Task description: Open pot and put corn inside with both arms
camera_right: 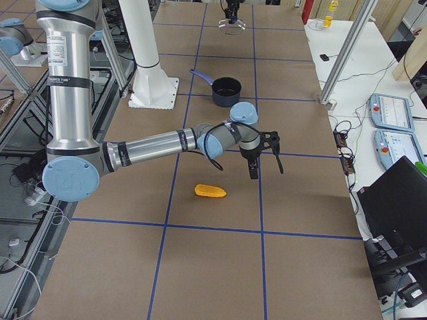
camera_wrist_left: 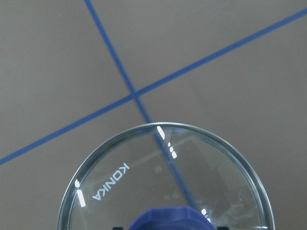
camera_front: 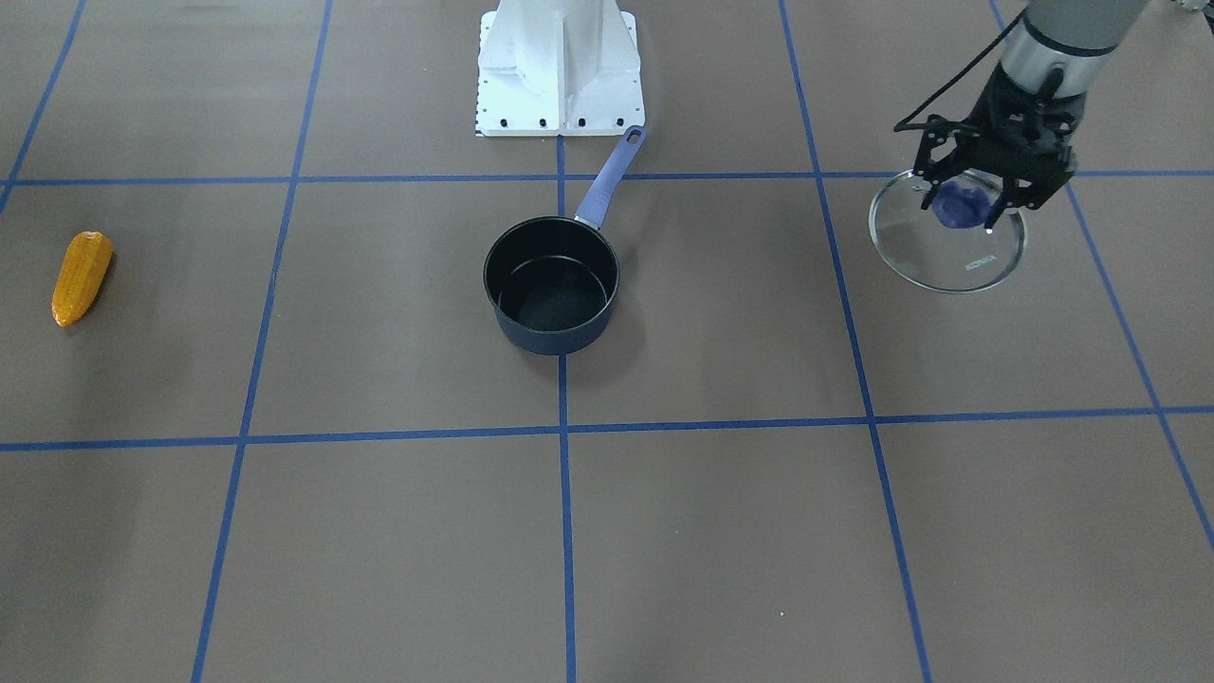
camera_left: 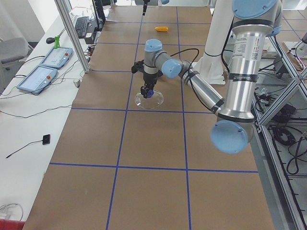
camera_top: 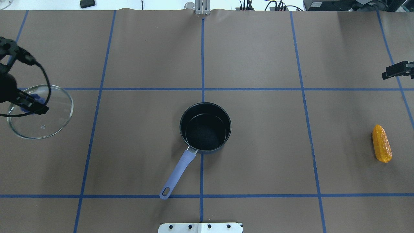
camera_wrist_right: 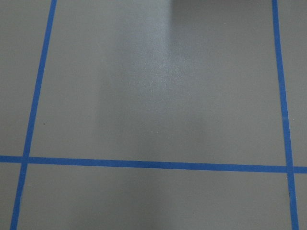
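The dark pot (camera_front: 555,337) stands open at the table's middle, its blue handle (camera_front: 612,180) towards the robot base; it also shows in the overhead view (camera_top: 207,150). My left gripper (camera_front: 963,204) is shut on the blue knob of the glass lid (camera_front: 977,266), which is far to the pot's side, well above the table (camera_top: 42,124). The corn (camera_front: 82,277) lies on the table at the opposite end (camera_top: 381,143). My right gripper (camera_right: 263,168) hovers beyond the corn (camera_right: 210,191), empty, fingers apart; only a black part shows in the overhead view (camera_top: 396,70).
The white mounting base (camera_front: 560,76) stands behind the pot's handle. Blue tape lines (camera_front: 564,432) grid the brown table cover. Teach pendants and cables lie on the side benches (camera_right: 393,110).
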{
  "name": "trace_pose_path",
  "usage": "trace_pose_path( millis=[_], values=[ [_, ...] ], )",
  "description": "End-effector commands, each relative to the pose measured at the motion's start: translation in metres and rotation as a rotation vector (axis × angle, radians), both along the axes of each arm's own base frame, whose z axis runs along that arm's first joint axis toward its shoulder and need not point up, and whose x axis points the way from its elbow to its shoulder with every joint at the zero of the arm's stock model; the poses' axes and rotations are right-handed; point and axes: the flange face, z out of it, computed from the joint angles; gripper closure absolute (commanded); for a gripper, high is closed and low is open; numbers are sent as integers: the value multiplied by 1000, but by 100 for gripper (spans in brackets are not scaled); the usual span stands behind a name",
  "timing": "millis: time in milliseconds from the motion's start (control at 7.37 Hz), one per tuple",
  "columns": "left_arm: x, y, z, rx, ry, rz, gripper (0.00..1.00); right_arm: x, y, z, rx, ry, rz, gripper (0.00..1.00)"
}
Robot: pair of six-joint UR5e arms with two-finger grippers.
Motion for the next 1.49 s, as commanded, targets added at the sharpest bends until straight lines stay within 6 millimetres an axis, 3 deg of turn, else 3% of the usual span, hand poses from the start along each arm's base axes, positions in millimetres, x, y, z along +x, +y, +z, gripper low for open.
trace_pose_path(
  millis=[0,271,407,679,950,1086,1221,1357],
  values=[
    [-23,20,97,36,23,25,82,1,3,3,21,-6,1,0],
    [-14,10,176,62,89,-31,81,1,3,4,22,-3,1,0],
    [-15,18,207,73,107,-31,81,1,4,4,22,-3,1,0],
    [-14,18,226,61,95,-29,73,0,3,4,22,-3,0,0],
    [-12,16,251,65,97,-27,72,0,3,3,23,-4,0,0],
    [-9,13,254,67,100,-26,64,0,3,3,23,-4,0,0],
    [-7,10,250,75,106,-24,44,0,3,3,22,-5,0,0],
    [-5,7,246,86,112,-19,3,0,3,3,23,-5,-1,0]
  ],
)
